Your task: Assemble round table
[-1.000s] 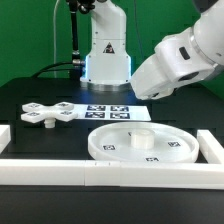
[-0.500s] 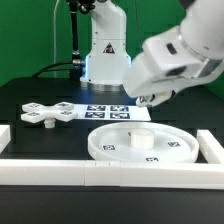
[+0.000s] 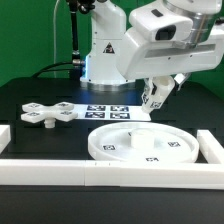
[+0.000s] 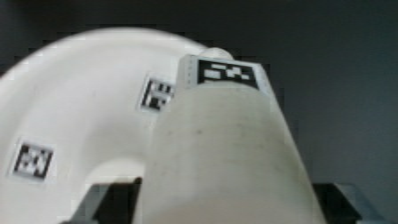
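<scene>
We find the short tagged leg [image 4: 222, 160] now pinched in the gripper [image 3: 157, 97] right of centre in the exterior view, above the round disc [image 3: 150, 147] (a cylinder still standing in its middle), so fitting it presumably comes next.

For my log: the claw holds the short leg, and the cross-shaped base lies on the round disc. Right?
No. The exterior view shows the cross-shaped base on the black table, to the exterior view's left of the round disc and apart from it. The claw does hold the short leg.
</scene>
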Tool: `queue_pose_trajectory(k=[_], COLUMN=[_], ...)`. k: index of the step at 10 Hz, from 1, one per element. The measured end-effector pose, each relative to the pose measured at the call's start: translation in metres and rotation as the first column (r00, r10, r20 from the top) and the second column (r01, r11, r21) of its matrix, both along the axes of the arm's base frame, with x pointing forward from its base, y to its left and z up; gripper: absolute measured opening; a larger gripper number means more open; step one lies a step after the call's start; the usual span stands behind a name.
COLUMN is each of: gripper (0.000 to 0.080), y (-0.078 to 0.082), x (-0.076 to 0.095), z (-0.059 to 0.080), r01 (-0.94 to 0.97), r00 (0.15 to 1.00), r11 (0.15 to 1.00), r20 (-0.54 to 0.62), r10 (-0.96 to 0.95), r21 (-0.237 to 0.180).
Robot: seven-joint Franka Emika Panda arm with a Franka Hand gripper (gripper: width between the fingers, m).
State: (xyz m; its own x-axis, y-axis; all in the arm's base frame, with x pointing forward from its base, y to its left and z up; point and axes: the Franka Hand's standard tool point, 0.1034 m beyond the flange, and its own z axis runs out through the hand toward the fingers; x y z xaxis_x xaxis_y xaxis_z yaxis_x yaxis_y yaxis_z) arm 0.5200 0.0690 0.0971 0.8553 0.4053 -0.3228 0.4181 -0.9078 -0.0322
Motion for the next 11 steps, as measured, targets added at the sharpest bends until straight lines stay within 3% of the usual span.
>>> queue_pose_trajectory(k=[3,5,8,11], gripper=[0.0409,0.0409,0.0409,0.0409], y=[-0.003,-0.007,-0.012,-0.019], x=[0.001,0.017,0.021,0.03], z=[0.012,0.024,0.018,0.02], r01=[0.106,0.103,0.072,0.035], r00=[0.988,0.964,0.899,0.842], r11=[0.992,0.989,0.986,0.986], r20=[0.106,0.235,0.418,0.527], r10=[-0.112,-0.126,-0.129,-0.117], r21=[0.068,0.108,0.15,0.162])
